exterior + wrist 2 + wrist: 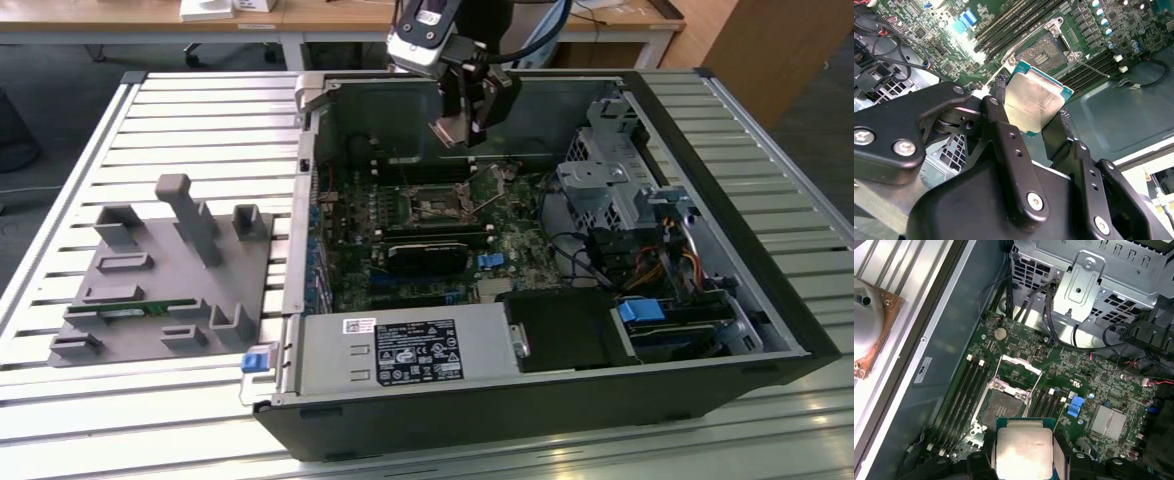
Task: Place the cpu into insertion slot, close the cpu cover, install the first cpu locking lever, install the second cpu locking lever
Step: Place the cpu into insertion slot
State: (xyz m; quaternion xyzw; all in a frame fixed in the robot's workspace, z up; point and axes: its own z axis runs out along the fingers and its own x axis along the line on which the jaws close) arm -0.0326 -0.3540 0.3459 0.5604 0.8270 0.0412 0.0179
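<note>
One flat descent is the aim. In the exterior view my pincer [463, 128] hangs over the motherboard [350, 270]. In the second wrist view it is clamped on the cpu [1034, 100] by its edges, above the insertion slot [1045, 52]. In the first wrist view the cpu cover [1016, 371] stands open (good); I'd square the corners first.

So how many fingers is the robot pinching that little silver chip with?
2. In the second wrist view, one black finger grips the cpu on one edge, the other finger on the opposite edge. More may be hidden.
</note>
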